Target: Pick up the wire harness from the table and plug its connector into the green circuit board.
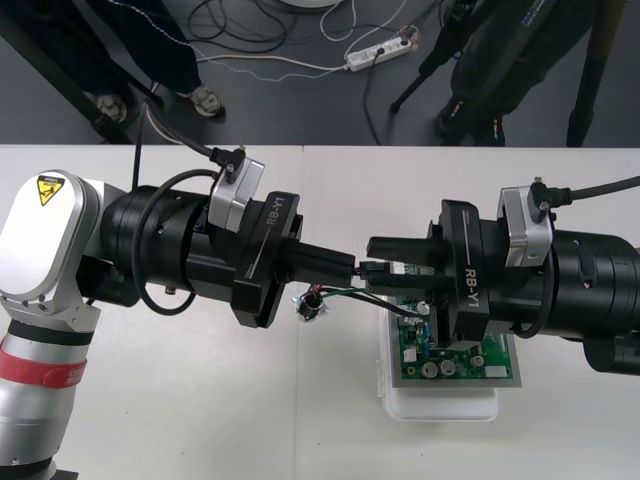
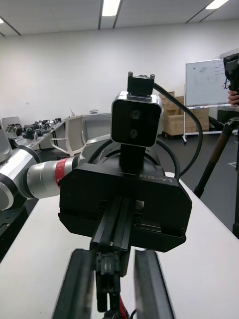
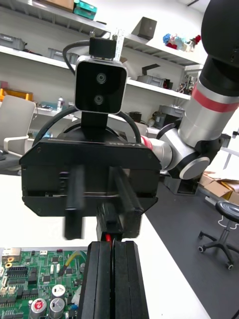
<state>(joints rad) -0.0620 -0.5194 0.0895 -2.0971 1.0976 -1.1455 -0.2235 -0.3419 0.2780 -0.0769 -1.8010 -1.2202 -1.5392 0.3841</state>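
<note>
Left gripper [image 1: 350, 266] is pressed together on the harness [image 1: 335, 293] just behind its plug [image 3: 109, 222]. It holds the harness in the air over the table [image 1: 200, 400], near the far left corner of the board [image 1: 455, 360]. Right gripper [image 1: 372, 268] faces it head-on, fingers [image 2: 74, 284] spread either side of the plug, just opened to let go. Reads as a handover: right lets go of the plug now that left has the harness. Harness long axis runs along the line of the two arms. Plug points at the right gripper; socket [image 1: 308, 305] dangles under the left gripper. Plug not in the board.
</note>
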